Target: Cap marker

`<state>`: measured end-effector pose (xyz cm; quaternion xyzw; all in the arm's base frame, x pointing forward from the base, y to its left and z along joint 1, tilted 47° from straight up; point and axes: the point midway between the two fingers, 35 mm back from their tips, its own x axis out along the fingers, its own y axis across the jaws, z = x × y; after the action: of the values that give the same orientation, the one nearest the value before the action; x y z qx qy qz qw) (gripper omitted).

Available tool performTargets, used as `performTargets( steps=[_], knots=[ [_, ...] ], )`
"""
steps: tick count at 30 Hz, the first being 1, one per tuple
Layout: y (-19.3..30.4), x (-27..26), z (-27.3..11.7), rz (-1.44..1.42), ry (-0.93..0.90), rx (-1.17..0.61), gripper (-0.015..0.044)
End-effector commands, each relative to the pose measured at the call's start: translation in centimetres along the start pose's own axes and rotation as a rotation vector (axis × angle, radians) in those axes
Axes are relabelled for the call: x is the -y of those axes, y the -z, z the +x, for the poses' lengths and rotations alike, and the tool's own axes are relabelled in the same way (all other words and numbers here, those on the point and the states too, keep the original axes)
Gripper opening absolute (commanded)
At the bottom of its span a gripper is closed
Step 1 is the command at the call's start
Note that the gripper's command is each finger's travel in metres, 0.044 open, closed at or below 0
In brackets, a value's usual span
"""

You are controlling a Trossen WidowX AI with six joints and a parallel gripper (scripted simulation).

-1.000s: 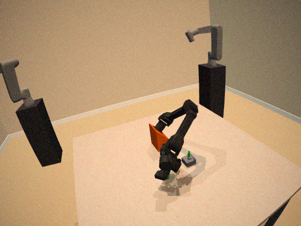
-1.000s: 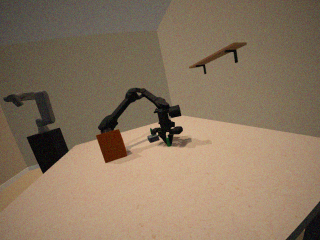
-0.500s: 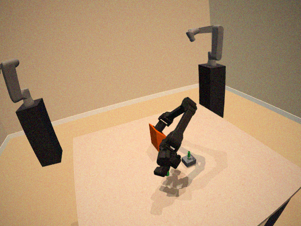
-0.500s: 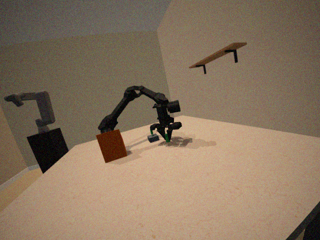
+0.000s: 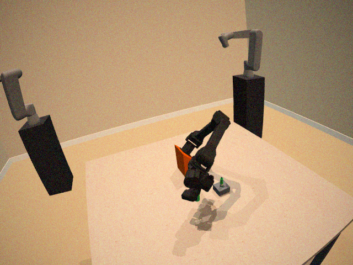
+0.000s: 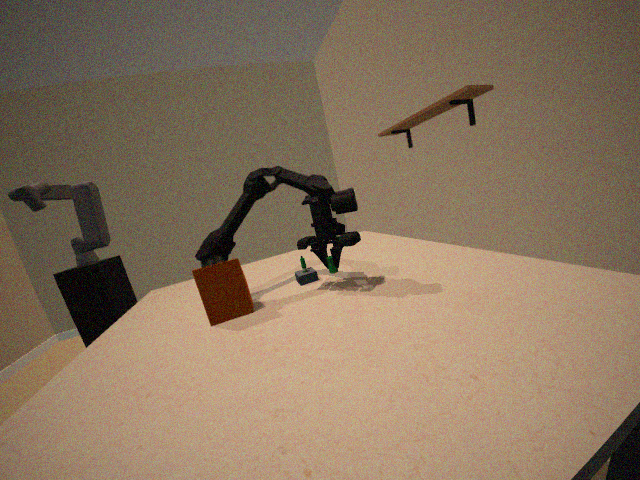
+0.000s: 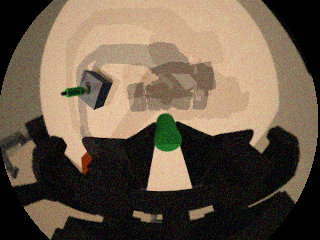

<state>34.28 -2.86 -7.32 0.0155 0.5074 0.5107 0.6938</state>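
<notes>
My gripper [image 6: 331, 268] [image 7: 165, 125] is shut on the green cap [image 5: 197, 199] [image 6: 332, 264] [image 7: 167, 137] and holds it a little above the table, roughly upright. In the top view the fingers are mostly hidden behind the gripper's body. The green marker [image 5: 221, 181] [image 6: 303, 264] [image 7: 75, 92] stands upright, with its dark tip up, in the grey holder block [image 5: 221, 190] [image 6: 307, 279] [image 7: 102, 95]. The block is to one side of the gripper, at the left in the wrist view. The cap and the marker are apart.
An orange panel-like block [image 5: 181, 161] [image 6: 224, 293] [image 7: 86, 162] stands on the table near the arm's base. Two grey arms on dark pedestals [image 5: 47, 157] [image 5: 247, 102] stand beyond the table. A wooden shelf [image 6: 439, 109] hangs on the wall.
</notes>
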Motion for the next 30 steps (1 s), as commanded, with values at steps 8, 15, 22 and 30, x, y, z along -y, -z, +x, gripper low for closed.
performTargets(
  steps=[8, 15, 22, 30],
  knots=[
    [-2.0, -2.8, -1.5, 0.002, 0.001, -0.002, 0.0000],
    [-3.2, -4.6, -2.2, 0.003, 0.001, -0.002, 0.0000],
    [-4.2, -6.5, -2.9, 0.003, 0.000, -0.002, 0.0000],
    [-5.2, -8.8, -3.6, 0.004, 0.000, -0.002, 0.0000]
  ],
)
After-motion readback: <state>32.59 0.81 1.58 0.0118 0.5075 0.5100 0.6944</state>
